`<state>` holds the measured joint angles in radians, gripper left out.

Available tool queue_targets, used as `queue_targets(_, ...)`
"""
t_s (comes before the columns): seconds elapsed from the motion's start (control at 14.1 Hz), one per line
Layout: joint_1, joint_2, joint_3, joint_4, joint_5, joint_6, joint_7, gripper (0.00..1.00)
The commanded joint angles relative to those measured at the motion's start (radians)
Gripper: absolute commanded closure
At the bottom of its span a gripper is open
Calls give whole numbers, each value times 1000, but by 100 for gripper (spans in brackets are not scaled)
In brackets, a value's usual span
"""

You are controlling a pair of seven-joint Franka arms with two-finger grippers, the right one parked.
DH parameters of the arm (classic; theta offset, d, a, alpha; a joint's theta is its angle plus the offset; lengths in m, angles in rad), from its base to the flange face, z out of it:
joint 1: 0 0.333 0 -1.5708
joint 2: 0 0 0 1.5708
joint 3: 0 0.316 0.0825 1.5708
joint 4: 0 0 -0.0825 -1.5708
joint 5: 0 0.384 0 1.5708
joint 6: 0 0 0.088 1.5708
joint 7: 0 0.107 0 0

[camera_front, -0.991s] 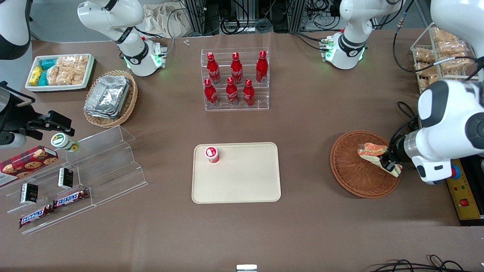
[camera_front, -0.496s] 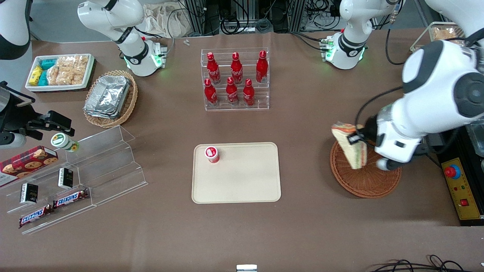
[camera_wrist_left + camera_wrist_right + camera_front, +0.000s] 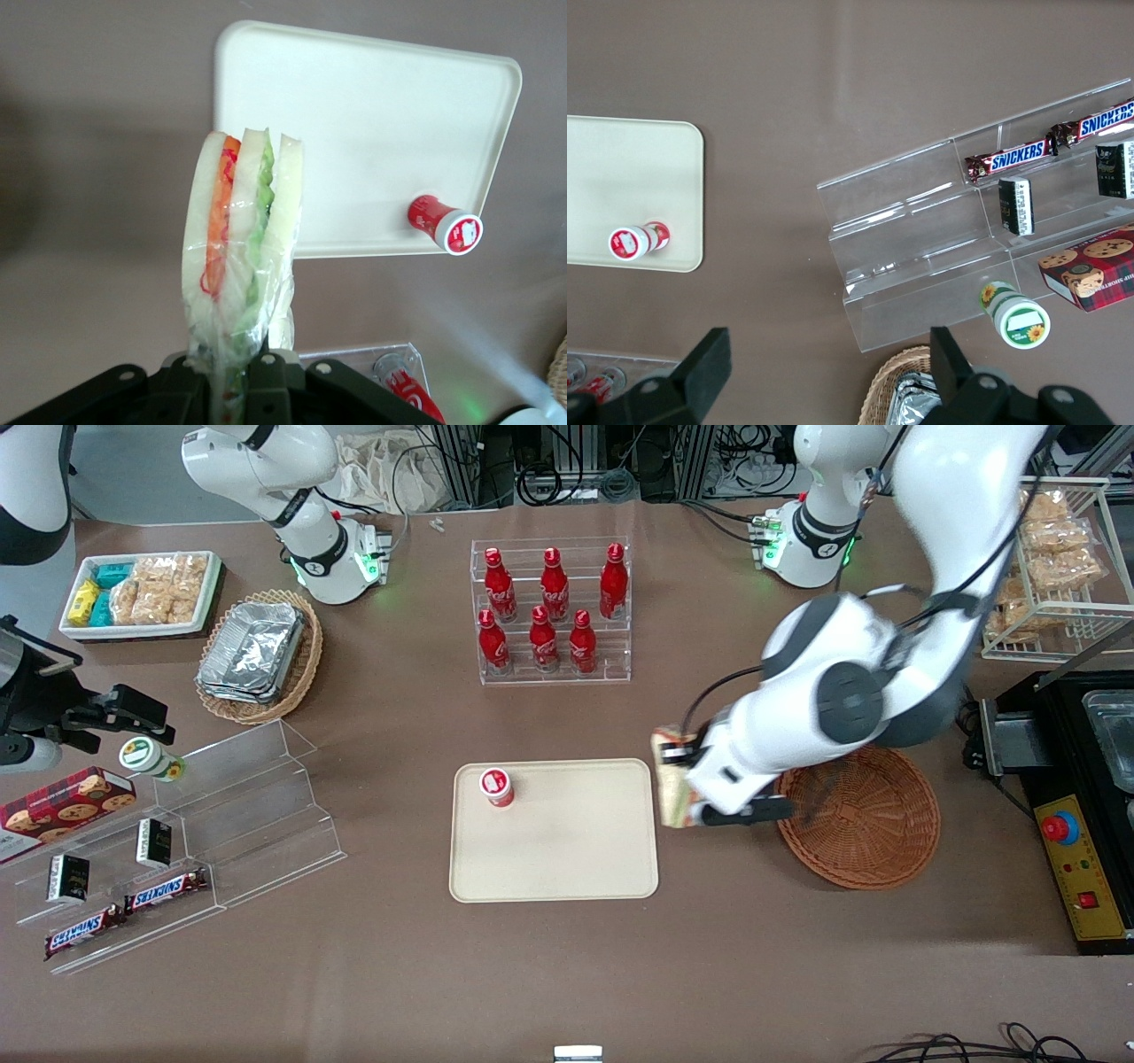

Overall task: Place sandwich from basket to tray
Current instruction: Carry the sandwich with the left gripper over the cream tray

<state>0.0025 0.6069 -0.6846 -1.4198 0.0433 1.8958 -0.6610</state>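
Note:
My left gripper is shut on the clear-wrapped sandwich and holds it in the air between the reddish-brown round basket and the beige tray, just at the tray's edge. The wrist view shows the sandwich upright in the fingers, pale bread with orange and green layers, with the tray below it. The basket holds nothing that I can see. A small red cup with a white lid stands on the tray's corner and also shows in the wrist view.
A clear rack of red bottles stands farther from the camera than the tray. A tan basket of foil pans, a white snack bin and a clear stepped shelf with candy bars lie toward the parked arm's end. A wire rack of bagged snacks and a black control box lie toward the working arm's end.
My gripper lifted the sandwich out of the basket and carried it toward the tray, from over the basket to the tray's edge. The basket is left without it.

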Motion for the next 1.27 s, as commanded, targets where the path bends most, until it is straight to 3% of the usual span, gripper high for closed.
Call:
queue_targets(0.0,-59,94,2,10,64,86,-23,100)
queue_targets(0.5,-99,218,25,-19,217,134,-41,100)
queue_targets(0.85,-101,237,37,-44,257,160,-57,100)
queue_targets(0.99,-130,241,60,-44,259,164,-69,74)
queue_targets(1.13,-176,243,109,-44,257,193,-92,61)
queue_targets(1.2,-186,243,122,-42,259,198,-100,40)
